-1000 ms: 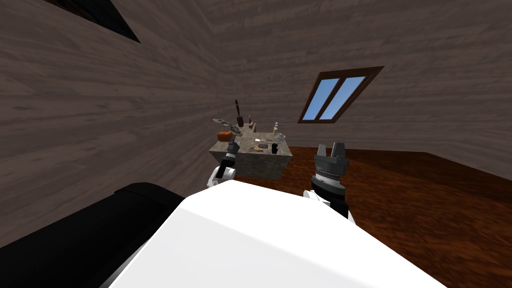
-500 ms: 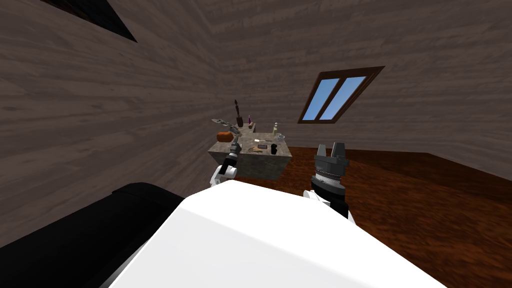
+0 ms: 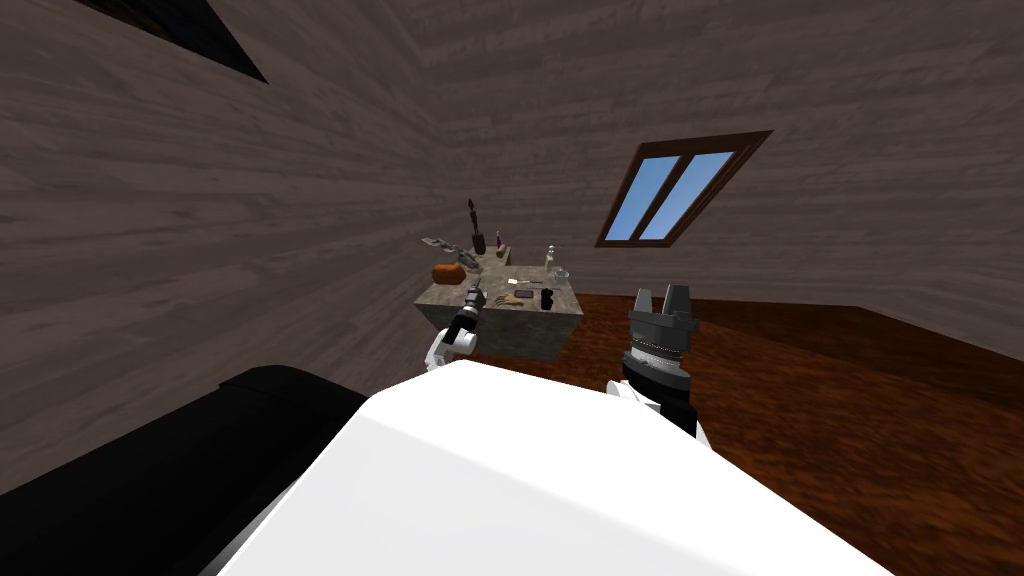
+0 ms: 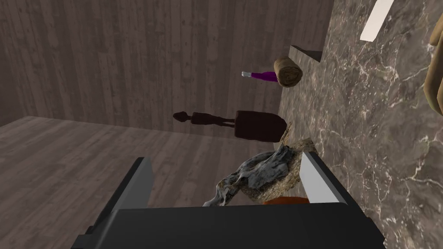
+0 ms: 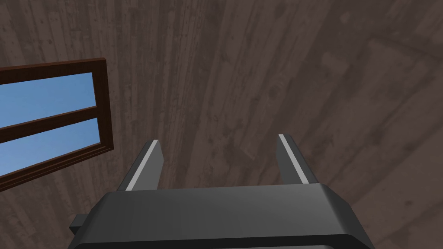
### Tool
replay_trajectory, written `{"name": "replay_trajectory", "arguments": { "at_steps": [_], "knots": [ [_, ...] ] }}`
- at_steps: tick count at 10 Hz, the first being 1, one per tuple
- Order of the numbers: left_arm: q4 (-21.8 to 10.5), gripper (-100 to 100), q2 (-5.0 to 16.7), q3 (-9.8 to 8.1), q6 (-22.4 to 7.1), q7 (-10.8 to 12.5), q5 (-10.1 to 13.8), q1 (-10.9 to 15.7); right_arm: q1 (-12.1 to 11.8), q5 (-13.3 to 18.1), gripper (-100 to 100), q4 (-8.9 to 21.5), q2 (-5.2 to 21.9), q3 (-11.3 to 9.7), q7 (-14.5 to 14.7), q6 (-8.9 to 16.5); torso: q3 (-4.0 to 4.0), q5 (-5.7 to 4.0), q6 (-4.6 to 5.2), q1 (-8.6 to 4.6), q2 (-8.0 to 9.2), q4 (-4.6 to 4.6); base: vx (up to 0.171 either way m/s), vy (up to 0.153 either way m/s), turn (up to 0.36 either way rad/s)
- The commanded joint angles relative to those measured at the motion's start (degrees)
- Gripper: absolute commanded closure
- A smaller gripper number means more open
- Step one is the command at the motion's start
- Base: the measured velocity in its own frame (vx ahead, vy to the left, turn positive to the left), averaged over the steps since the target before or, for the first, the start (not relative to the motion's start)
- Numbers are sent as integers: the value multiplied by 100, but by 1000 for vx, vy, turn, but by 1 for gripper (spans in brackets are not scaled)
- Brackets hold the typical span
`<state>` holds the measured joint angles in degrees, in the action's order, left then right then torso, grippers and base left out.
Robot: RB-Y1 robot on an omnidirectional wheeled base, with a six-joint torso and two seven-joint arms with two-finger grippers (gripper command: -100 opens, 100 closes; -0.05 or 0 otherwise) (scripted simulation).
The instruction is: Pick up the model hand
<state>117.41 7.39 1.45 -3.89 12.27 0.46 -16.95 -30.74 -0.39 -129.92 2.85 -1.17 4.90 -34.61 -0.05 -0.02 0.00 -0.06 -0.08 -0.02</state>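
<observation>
The model hand (image 3: 515,297) is a small tan shape lying near the front edge of the marbled table (image 3: 500,325). In the left wrist view a tan piece of the model hand (image 4: 434,86) shows past the right finger, on the table top (image 4: 380,112). My left gripper (image 3: 477,291) (image 4: 227,173) is open over the table's near left part, a short way left of the model hand, with nothing held. My right gripper (image 3: 661,295) (image 5: 218,160) is open and empty, raised to the right of the table.
Beyond the left gripper lie a grey gnarled piece (image 4: 259,173), an orange thing (image 3: 447,272), a dark figurine (image 4: 255,125), a purple bottle (image 4: 261,75), a tan roll (image 4: 289,72) and a white card (image 4: 376,17). Wooden walls stand behind and left of the table.
My left arm has reached forward and to the right over the table, closer to the model hand. The right arm has not moved.
</observation>
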Motion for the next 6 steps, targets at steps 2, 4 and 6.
{"name": "replay_trajectory", "arguments": {
  "at_steps": [2, 4, 6],
  "knots": [
    [-185, -100, -3, 9, -326, 87, 59, 91, 0, 0, 0, 0, 0, 0, 0, 0, -2, 0, -1, -1, -2, -1, 23, -18, 3],
    [-395, -100, -40, 31, -710, 183, 121, 225, 0, 0, 0, 0, 0, 0, 0, 0, 0, 0, 0, -1, -1, 0, 24, -23, 5],
    [-498, -100, -58, 43, -985, 230, 151, 291, 0, 0, 0, 0, 0, 0, 0, 0, -1, 0, -1, 0, -1, 0, 18, -15, 3]
  ]
}}
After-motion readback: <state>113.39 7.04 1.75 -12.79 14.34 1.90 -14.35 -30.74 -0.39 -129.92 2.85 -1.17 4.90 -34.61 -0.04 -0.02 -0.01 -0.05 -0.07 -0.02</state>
